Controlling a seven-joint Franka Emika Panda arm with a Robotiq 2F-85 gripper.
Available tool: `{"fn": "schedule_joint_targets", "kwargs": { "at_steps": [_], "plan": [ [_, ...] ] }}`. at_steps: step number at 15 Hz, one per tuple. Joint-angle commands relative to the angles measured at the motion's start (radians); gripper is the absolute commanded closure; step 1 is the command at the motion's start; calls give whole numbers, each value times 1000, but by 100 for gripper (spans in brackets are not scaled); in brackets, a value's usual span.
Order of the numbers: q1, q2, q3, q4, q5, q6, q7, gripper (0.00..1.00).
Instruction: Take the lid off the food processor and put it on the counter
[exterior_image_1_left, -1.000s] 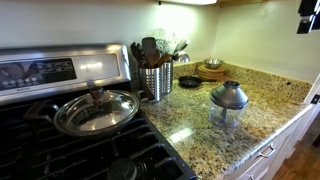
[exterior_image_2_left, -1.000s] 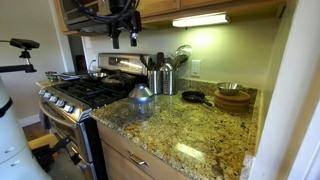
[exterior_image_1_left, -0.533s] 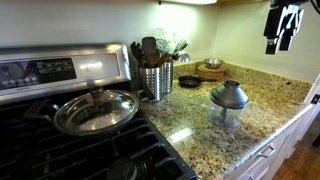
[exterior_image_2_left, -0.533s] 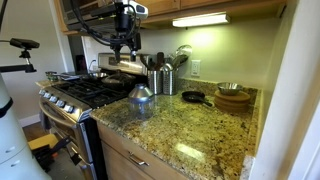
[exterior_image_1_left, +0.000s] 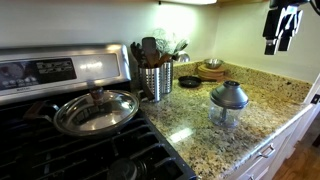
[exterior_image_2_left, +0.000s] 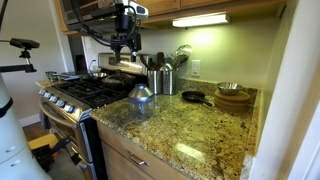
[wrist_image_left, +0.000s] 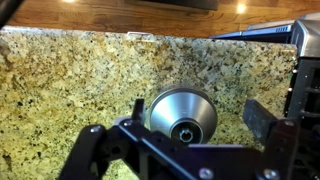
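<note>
A speckled granite counter (exterior_image_1_left: 265, 100) fills the right of the scene. The food processor (exterior_image_1_left: 228, 113) stands near its middle. At the far left stands a steel utensil canister (exterior_image_1_left: 154, 81), with a small black pan (exterior_image_1_left: 189, 81) just to its right. Further right, round wooden boards (exterior_image_1_left: 211, 70) sit by the wall.
</note>
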Motion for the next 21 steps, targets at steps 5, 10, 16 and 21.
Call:
{"fn": "schedule_joint_targets", "kwargs": {
  "at_steps": [5,10,16,21],
  "plan": [
    [13,75,-6,-14,16,183,-7,0],
    [24,150,-4,-2,20,262,-40,0],
    [30,262,14,37,-3,319,-57,0],
    [28,269,14,33,-4,302,-51,0]
  ]
}}
